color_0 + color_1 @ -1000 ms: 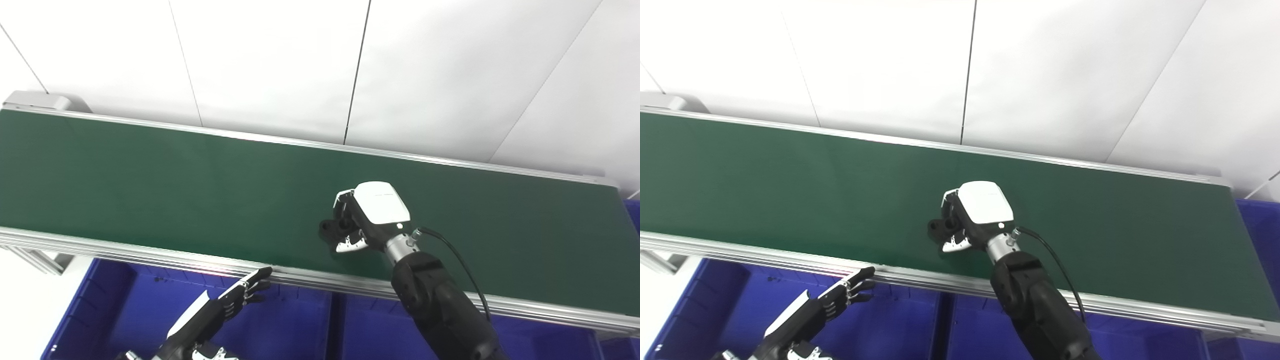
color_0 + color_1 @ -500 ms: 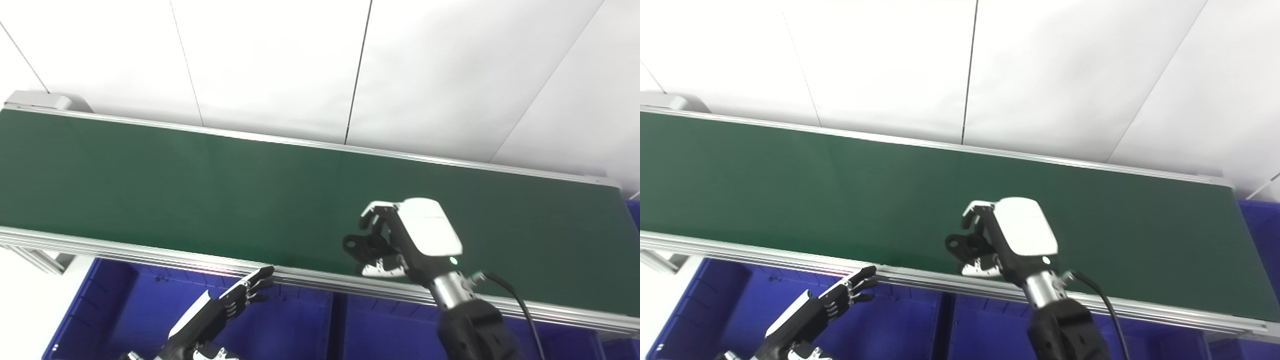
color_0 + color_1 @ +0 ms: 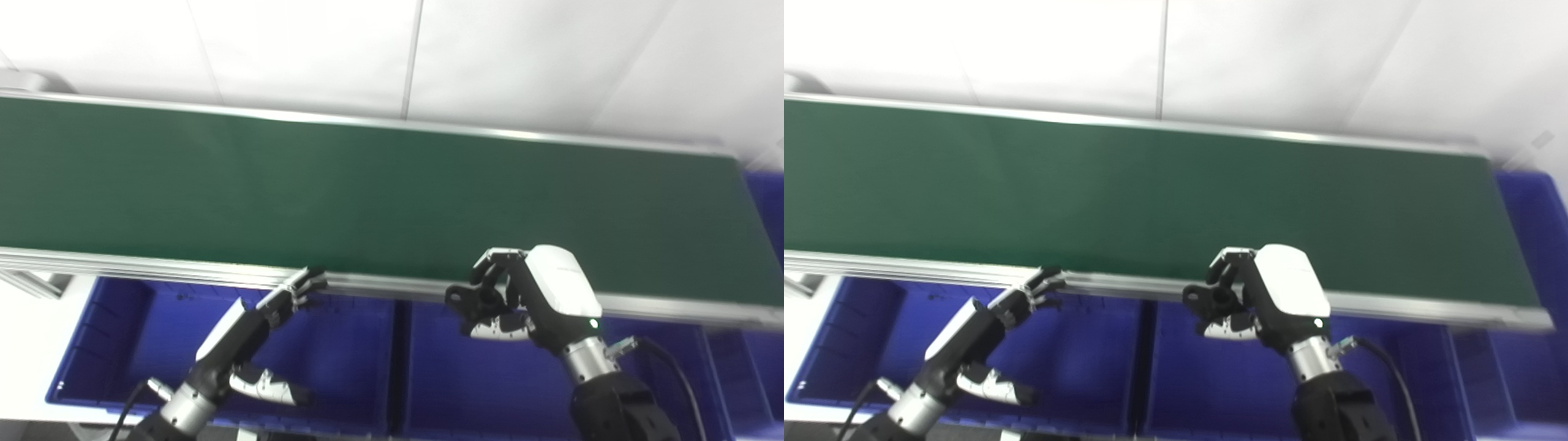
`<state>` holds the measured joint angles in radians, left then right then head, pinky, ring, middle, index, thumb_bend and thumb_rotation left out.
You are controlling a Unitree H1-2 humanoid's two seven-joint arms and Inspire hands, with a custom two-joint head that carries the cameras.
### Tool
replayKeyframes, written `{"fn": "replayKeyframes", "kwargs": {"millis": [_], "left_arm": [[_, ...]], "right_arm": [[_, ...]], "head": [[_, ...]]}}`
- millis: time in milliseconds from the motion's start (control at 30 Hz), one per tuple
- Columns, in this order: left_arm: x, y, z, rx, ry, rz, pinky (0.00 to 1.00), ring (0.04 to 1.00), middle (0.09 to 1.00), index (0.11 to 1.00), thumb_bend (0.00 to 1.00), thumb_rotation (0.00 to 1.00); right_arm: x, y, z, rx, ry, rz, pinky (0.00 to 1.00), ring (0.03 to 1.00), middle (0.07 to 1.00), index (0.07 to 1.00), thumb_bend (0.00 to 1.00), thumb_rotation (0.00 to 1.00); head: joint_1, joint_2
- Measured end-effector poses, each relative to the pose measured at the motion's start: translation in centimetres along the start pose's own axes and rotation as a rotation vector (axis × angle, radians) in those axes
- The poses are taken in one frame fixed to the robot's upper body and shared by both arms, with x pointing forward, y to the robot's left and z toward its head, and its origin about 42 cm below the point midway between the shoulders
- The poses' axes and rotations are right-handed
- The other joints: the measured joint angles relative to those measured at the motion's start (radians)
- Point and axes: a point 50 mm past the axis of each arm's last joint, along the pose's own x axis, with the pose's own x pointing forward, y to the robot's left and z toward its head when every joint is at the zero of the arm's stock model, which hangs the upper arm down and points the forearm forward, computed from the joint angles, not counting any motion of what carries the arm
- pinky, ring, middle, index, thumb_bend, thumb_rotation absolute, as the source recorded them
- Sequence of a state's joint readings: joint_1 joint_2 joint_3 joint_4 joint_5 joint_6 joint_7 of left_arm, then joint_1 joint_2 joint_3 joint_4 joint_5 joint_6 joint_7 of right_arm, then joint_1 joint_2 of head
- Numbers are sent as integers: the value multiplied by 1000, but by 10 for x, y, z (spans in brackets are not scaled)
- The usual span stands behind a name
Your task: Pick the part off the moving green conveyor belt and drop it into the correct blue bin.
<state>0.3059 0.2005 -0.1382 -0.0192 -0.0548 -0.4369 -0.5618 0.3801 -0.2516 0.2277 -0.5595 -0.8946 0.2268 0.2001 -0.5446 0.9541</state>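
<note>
While gripped (image 3: 527, 300) — part (image 3: 468, 297) overhangs bin (image 3: 465, 380).

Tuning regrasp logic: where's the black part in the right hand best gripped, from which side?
Probably by its body, from its right, as the right robot hand does now: fingers over the black part, thumb beneath. The ringed end sticking out left looks too thin to pinch. Finer shape is hidden.

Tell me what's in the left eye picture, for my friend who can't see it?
The robot's right hand holds a small black part over a blue bin, just in front of the long green conveyor belt. Its left hand waits open, with its fingers apart, over another blue bin.
</note>
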Motion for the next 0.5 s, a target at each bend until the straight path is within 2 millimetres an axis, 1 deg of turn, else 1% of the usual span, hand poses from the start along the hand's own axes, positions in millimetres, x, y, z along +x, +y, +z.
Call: {"fn": "replayKeyframes", "kwargs": {"millis": [33, 67, 100, 167, 200, 267, 333, 367, 433, 467, 500], "left_arm": [[1, 1, 0, 2, -3, 3, 837, 915, 966, 928, 950, 369], [2, 2, 1, 5, -5, 6, 834, 914, 969, 929, 951, 363], [2, 3, 1, 7, -8, 7, 830, 912, 970, 929, 948, 354], [3, 4, 2, 8, -11, 8, 827, 910, 970, 928, 948, 352], [3, 5, 2, 9, -10, 8, 827, 908, 966, 928, 951, 360], [2, 6, 2, 12, -7, 6, 837, 914, 965, 930, 953, 382], [0, 8, 1, 18, -2, 3, 836, 914, 965, 931, 958, 400], [-2, 10, 1, 23, 3, 0, 836, 915, 964, 932, 959, 407], [-5, 13, 1, 33, 11, -3, 831, 914, 966, 937, 949, 406], [-6, 15, 1, 37, 13, -3, 830, 914, 967, 939, 947, 405], [-6, 16, 1, 39, 15, -4, 829, 914, 967, 941, 944, 406]], "right_arm": [[-4, 2, -3, 7, 14, -1, 216, 285, 472, 495, 525, 0], [-7, 5, -5, 12, 26, 1, 232, 304, 477, 491, 526, 0], [-10, 9, -8, 15, 34, -2, 271, 352, 503, 494, 519, 0], [-15, 16, -14, 19, 59, -7, 292, 377, 514, 500, 515, 0], [-16, 18, -16, 21, 65, -13, 272, 410, 480, 504, 516, 0], [-20, 25, -22, 21, 87, -23, 224, 440, 449, 509, 517, 0], [-22, 30, -29, 16, 122, -37, 217, 443, 440, 510, 518, 0], [-23, 32, -33, 9, 138, -42, 236, 445, 442, 508, 518, 0], [-24, 37, -37, -7, 159, -49, 262, 378, 471, 525, 513, 0], [-24, 39, -39, -15, 167, -47, 263, 367, 473, 528, 513, 0], [-25, 41, -40, -22, 175, -43, 234, 413, 454, 517, 516, 0]], "head": [[-6, 6], [-9, 8], [-12, 8], [-14, 6], [-14, 5], [-14, 5], [-12, 0], [-12, 0], [-9, 2], [-9, 3], [-8, 6]]}}
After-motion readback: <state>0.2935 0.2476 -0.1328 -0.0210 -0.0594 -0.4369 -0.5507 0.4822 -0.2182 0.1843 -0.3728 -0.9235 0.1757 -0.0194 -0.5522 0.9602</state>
